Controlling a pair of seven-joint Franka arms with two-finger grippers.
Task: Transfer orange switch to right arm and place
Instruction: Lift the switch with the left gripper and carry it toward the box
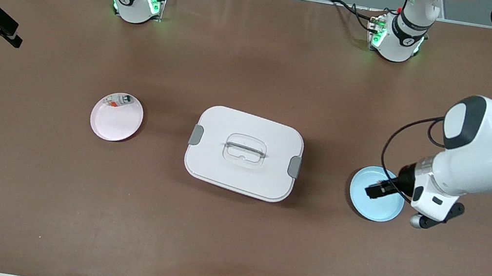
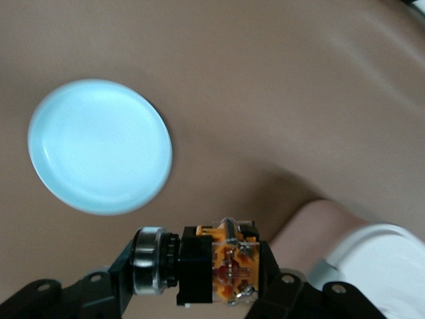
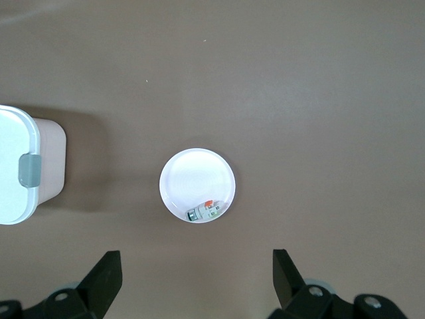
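Note:
My left gripper [image 1: 374,190] is shut on the orange switch [image 1: 379,187] and holds it in the air above the light blue plate [image 1: 377,210]. In the left wrist view the switch [image 2: 199,266] lies crosswise between the fingers [image 2: 123,269]. It has a silver round cap, a black body and an orange, clear back. The blue plate [image 2: 99,156] below it is bare. My right gripper [image 3: 197,269] is open and empty, high over the pink plate [image 3: 196,176].
A closed white box [image 1: 243,152] with grey latches and a clear handle stands mid-table, between the two plates. The pink plate [image 1: 117,122] holds a small whitish-clear part [image 1: 119,100] with red and green bits. The box's corner shows in both wrist views [image 2: 378,266] [image 3: 16,173].

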